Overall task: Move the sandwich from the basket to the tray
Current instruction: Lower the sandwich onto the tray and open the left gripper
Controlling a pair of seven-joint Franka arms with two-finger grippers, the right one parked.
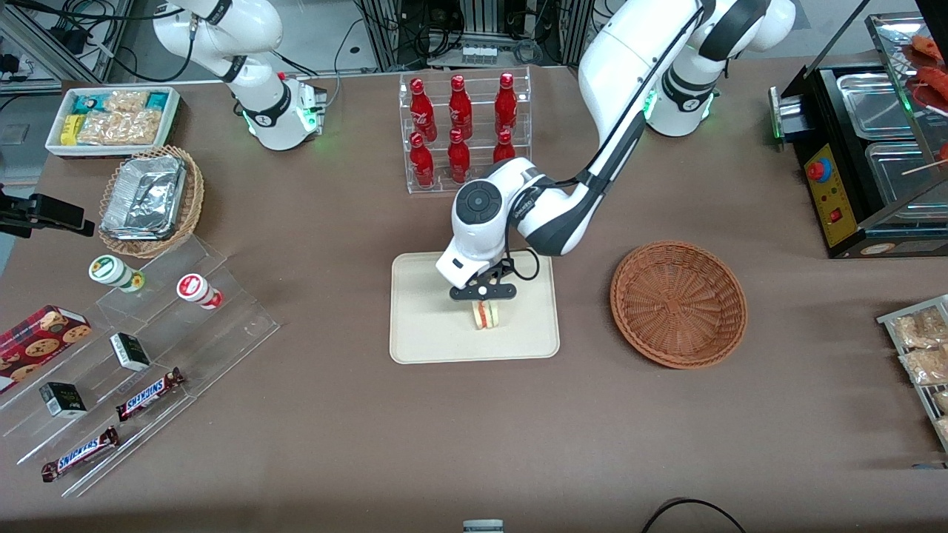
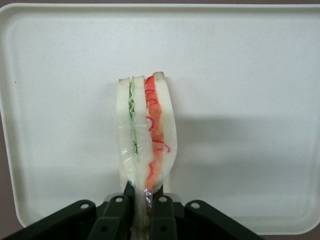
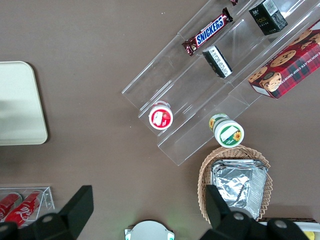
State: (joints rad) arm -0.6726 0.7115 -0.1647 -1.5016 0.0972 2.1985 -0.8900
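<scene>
Front view: gripper (image 1: 485,297) sits low over the tray (image 1: 422,333), sandwich (image 1: 487,314) pinched beneath it, standing on edge near the tray's middle. Basket (image 1: 678,303) lies empty toward the working arm's end of the table, well apart from the tray. Wrist view shows the jaws clamped on one end of the sandwich (image 2: 146,135), fingers (image 2: 162,212) pressing the wrap, orange-red and green filling lines facing the camera, tray (image 2: 250,60) filling the background (its shadow suggests it is at or just above the surface, can't tell whether it touches).

Judged stage: transfer basically done, release is what's left.

Risks from here:
- Wedge is upright on a thin edge, so it'll likely tip over once the jaws part; fine if it falls flat inside the rim.
- Clear wrap could cling to a finger pad and get dragged up on retreat, pulling the sandwich off its spot.
- Opening while not quite down means a small drop and a bounce or roll.
- Squeeze looks firm; soft bread may stay dented.
</scene>
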